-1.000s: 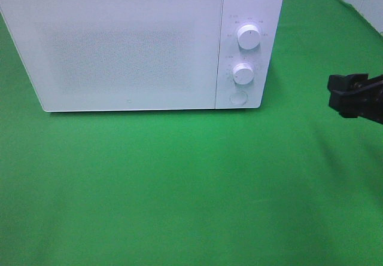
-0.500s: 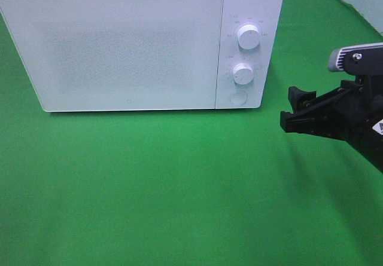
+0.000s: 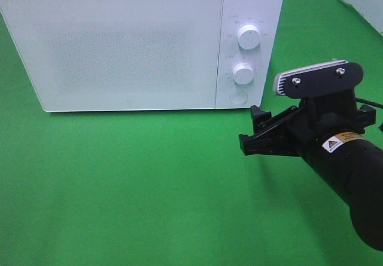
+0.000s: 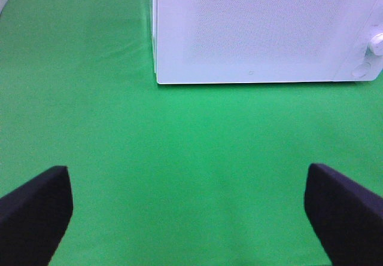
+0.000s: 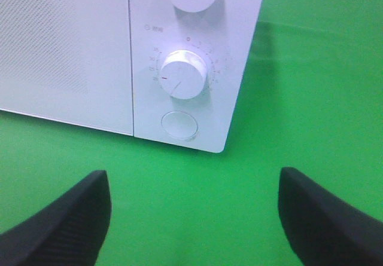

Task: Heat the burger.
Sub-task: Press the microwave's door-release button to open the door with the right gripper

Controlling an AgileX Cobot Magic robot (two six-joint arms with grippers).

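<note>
Here, a white microwave oven (image 3: 131,45) fills the upper left of the exterior high view. It stands on a table covered with green cloth (image 3: 137,194). Its door (image 3: 119,51) is shut flush, and the speckled door panel gives no sight of the inside. On the control strip at the oven's right edge, an upper knob (image 3: 248,36) sits above a lower knob (image 3: 243,73), with a round button (image 3: 239,97) below both. The right end effector (image 3: 251,130) stands in the lower right of the frame. Its black fingers (image 3: 258,115) are spread apart and empty, and they point toward the oven's lower right corner, near the button, without touching the oven as far as this view shows. Its arm carries a yellow warning label (image 3: 334,144). The right wrist view looks between those parted fingers at the lower knob and the button, with green cloth beneath. The left end effector (image 4: 187,176) lies outside the exterior high view. Its own wrist view shows two dark fingers set wide and released, with nothing between them, over green cloth with the oven's door ahead. The burger shows in none of the views, so its place cannot be told.
</note>
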